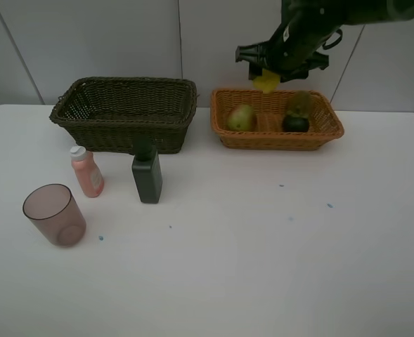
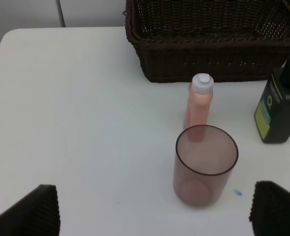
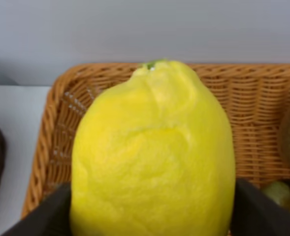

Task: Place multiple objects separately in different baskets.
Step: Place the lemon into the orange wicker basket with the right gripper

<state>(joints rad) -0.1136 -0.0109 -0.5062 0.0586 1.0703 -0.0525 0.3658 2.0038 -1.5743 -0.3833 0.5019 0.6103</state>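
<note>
Right claw (image 1: 266,76) clenched on the yellow lemon (image 3: 152,157), holding it in the air over the back rim of the orange-tan basket (image 1: 277,141). Lemon: bright yellow, dimpled and slightly creased skin, small green stem nub at its far end. In that basket: red-green apple (image 1: 241,118) at one end; brown kiwi (image 1: 299,103) and dark mangosteen (image 1: 295,123) at the other. Left claw (image 2: 154,211) released, jaws spread wide, above the worktop (image 1: 263,246) near the tinted cup (image 2: 205,164). Pink bottle (image 1: 87,172) and dark green bottle (image 1: 147,175) stand upright before the dark basket (image 1: 122,133).
</note>
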